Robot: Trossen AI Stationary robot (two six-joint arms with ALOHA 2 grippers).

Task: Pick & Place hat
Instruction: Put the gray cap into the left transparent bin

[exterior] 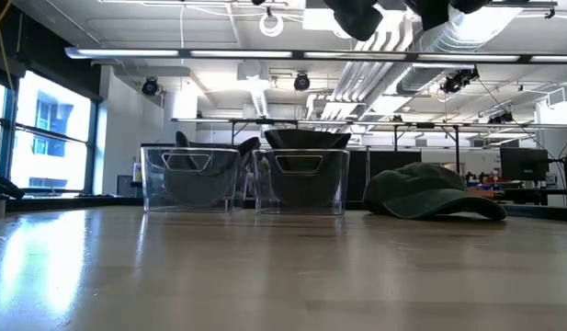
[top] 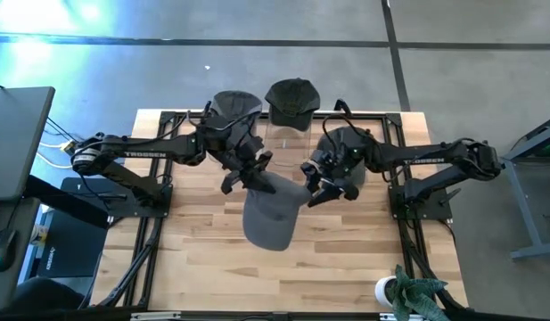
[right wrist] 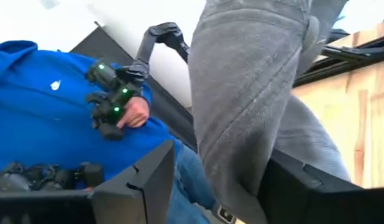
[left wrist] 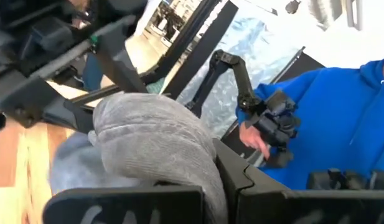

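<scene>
Left tool (top: 254, 172) raised over the middle of the table (top: 346, 267), clamped on one edge of a grey hat (top: 270, 214). Right tool (top: 312, 183) facing it from the other side, part open at the opposite edge of the same hat. Hat hanging between the two, lifted clear of the wood, its crown sagging toward the near side of the table in the high view. In the left wrist view, grey ribbed fabric (left wrist: 157, 146) bunched between the dark fingers (left wrist: 241, 180). In the right wrist view, the same cloth (right wrist: 248, 93) loose and draped past the fingers (right wrist: 148, 174).

At the far edge of the table, two clear bins side by side: the left bin (exterior: 191, 179) with a dark hat (top: 235, 104) inside, the right bin (exterior: 301, 182) with another dark cap (top: 292, 100). In the low view, a dark green cap (exterior: 435, 193) lying flat on the table just beside the right bin, brim pointing away from it.

Beyond the table in both wrist views, a person in a blue hoodie (left wrist: 341, 118), one hand (right wrist: 132, 112) on a dark controller with green lights (right wrist: 111, 96). Potted plant (top: 413, 294) at the near right corner of the table.
</scene>
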